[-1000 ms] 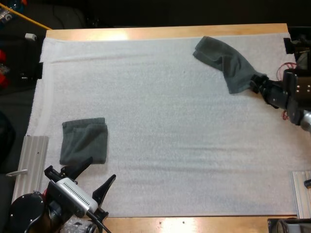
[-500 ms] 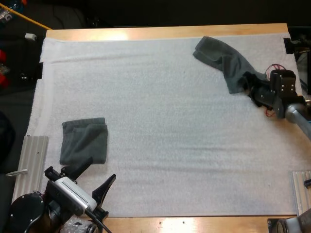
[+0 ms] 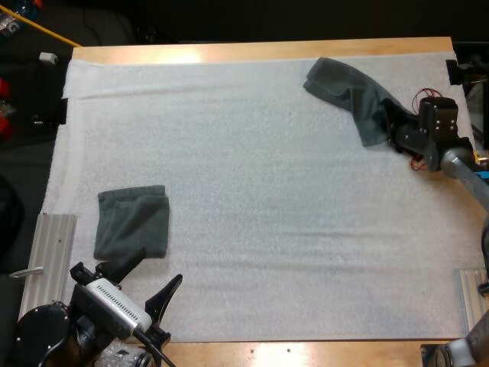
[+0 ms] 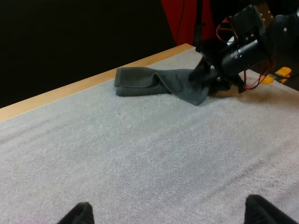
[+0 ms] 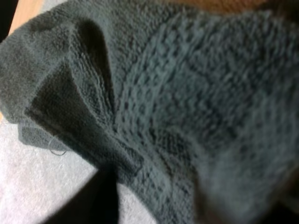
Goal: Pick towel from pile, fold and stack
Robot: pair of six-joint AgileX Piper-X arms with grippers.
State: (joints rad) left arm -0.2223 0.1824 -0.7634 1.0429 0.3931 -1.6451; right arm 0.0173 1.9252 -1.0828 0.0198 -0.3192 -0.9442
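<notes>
A crumpled dark grey-green towel [image 3: 348,90] lies at the far right of the white mat [image 3: 267,191]. My right gripper [image 3: 391,126] is pushed onto the towel's near right end, its fingers apart with cloth between them. Seen from the right wrist, the towel [image 5: 163,93] sits very close, with folds and a hem. From the left wrist, the towel [image 4: 154,83] stretches along the far edge and the right gripper [image 4: 208,78] is at its end. A folded towel [image 3: 132,223] rests near the left front. My left gripper [image 3: 145,287] hovers open just in front of it, holding nothing.
A metal rail [image 3: 52,256] lies along the mat's left front edge and another [image 3: 472,304] at the right front. The wooden table edge [image 3: 260,50] runs behind the towel.
My right gripper has moved left and away, from just beside the crumpled towel's end onto it. The left arm and the folded towel have not moved.
</notes>
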